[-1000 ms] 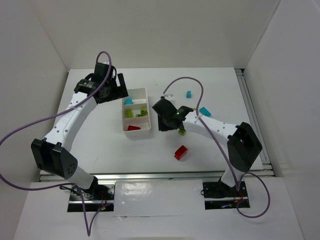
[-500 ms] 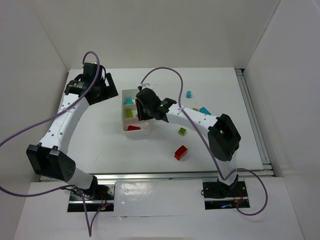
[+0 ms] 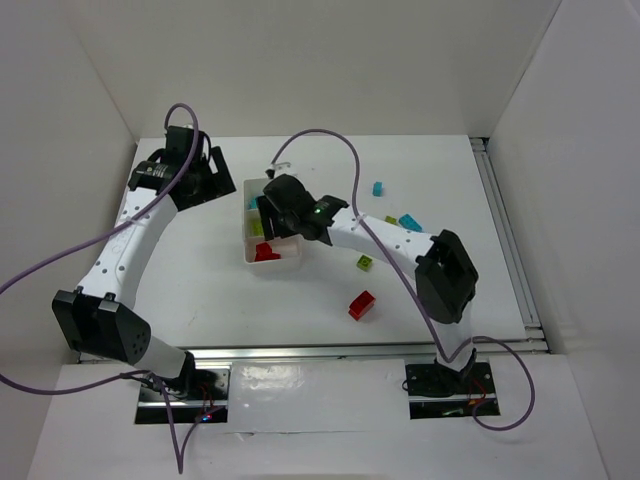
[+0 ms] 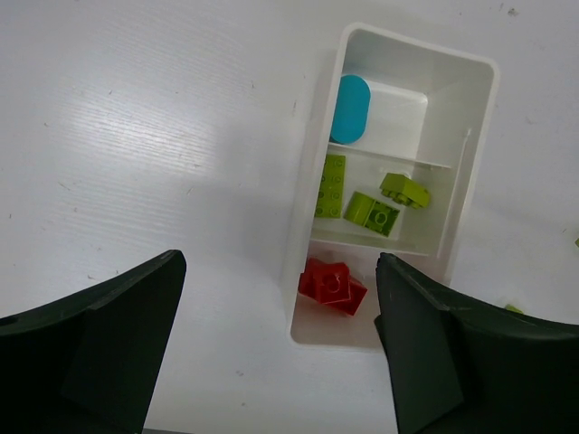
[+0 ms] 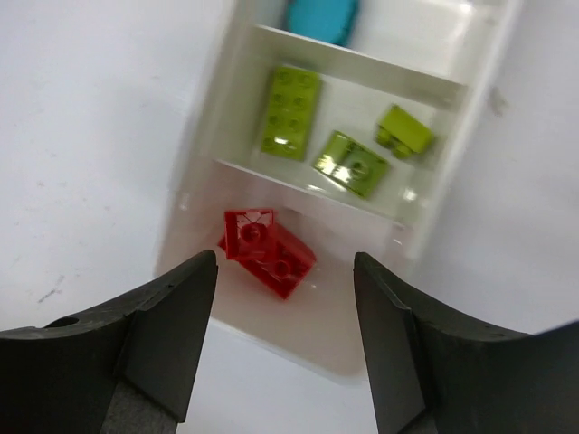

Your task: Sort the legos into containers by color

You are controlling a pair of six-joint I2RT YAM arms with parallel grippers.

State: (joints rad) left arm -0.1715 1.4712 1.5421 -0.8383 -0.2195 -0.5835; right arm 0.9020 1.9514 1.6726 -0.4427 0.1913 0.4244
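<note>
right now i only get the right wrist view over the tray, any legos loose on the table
Observer: Yes, five lie outside, to the right of the tray: a red lego, two green legos, a cyan lego and a second cyan lego.
Operator: where's the left tool
Observer: The left tool hangs open and empty just left of the tray.

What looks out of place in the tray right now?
Nothing is mis-sorted. The tray holds a cyan lego at one end, three green legos in the middle and two red legos at the other end. The red legos lie askew to the walls; minor.
</note>
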